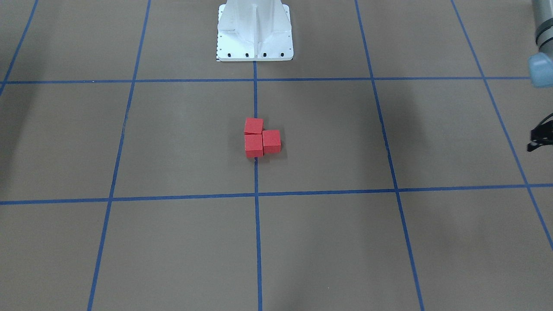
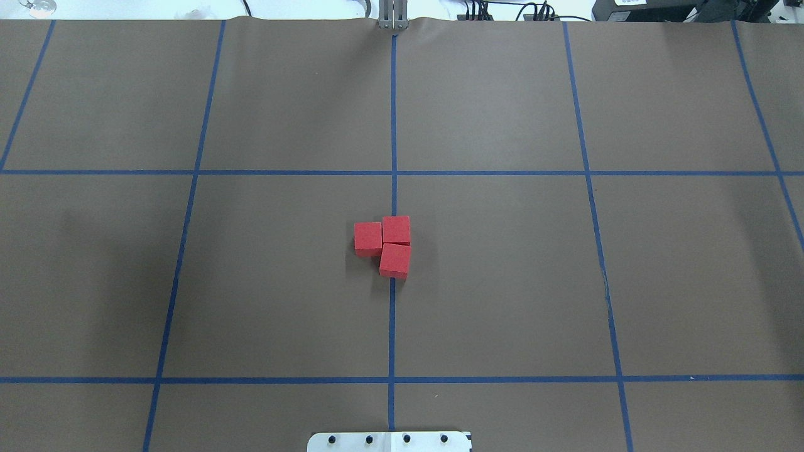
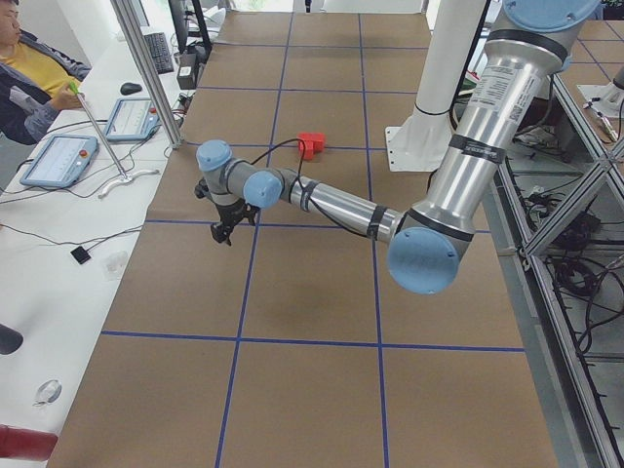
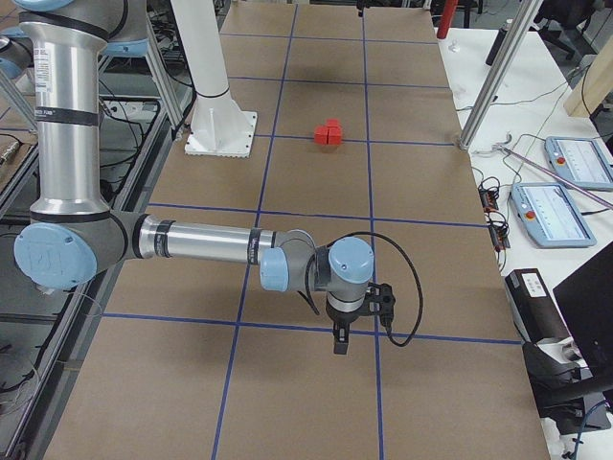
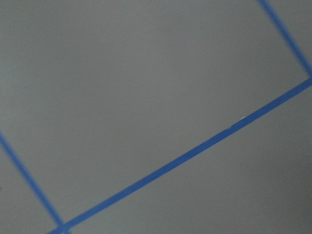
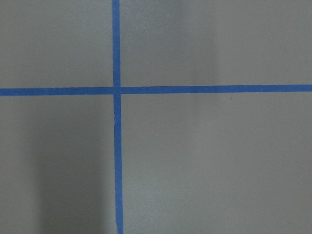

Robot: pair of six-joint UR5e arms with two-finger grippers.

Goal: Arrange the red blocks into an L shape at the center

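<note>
The red blocks (image 2: 384, 246) sit touching in an L at the center (image 2: 440, 270); my left gripper (image 3: 223, 232) and right gripper (image 4: 341, 343) hang far off, jaws open or closed I cannot tell; the job looks done, so next I must not bump them.

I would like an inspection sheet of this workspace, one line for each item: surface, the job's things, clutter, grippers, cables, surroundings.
surface: brown table, flat, with a blue tape grid.
job's things: three red blocks touch in an L at the center, over the middle tape line.
clutter: nothing seen.
grippers: left gripper and right gripper hang over the table ends, far from the blocks; open or shut cannot be told.
cables: a black cable loops at the right wrist, another at the left.
surroundings: seated person, tablets on side tables, white base.
</note>
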